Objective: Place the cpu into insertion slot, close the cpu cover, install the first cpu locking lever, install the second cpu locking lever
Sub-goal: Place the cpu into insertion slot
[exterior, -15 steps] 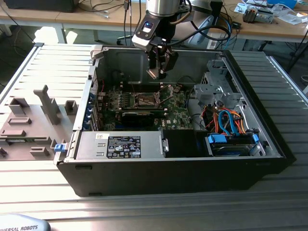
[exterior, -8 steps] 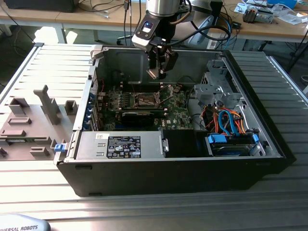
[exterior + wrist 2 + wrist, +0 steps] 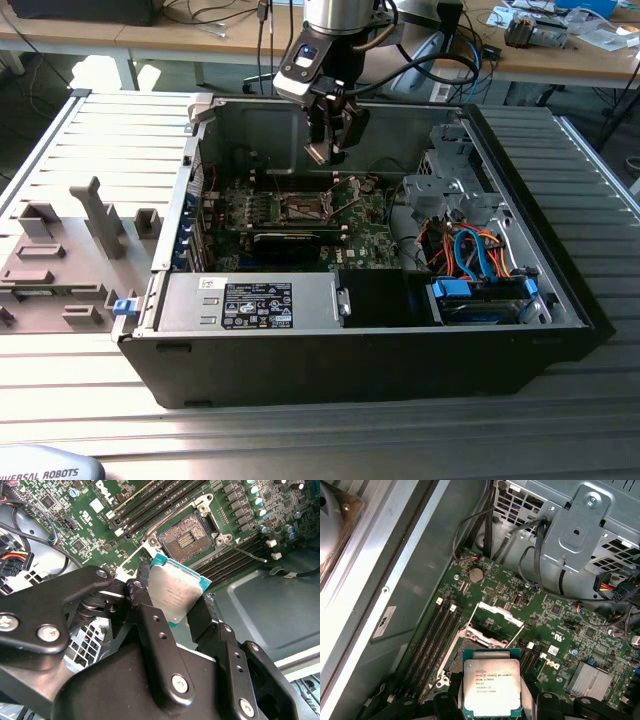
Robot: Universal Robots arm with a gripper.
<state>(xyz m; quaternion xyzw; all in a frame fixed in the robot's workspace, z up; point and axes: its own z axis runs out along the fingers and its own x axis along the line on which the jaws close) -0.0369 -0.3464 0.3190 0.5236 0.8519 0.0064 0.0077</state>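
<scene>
cpu (image 3: 491, 686) in claw (image 3: 175, 591) — insertion slot (image 3: 187, 535) open below

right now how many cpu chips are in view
1. The small flat square silver-topped cpu is pinched in the black hand, held in the air over the green motherboard, near the open square socket, which is empty. Others could lie hidden elsewhere in the black case.

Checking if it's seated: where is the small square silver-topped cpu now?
In the second wrist view the silver-topped square cpu is pinched in the black gripper, held above the open socket on the green motherboard, not in it.
</scene>
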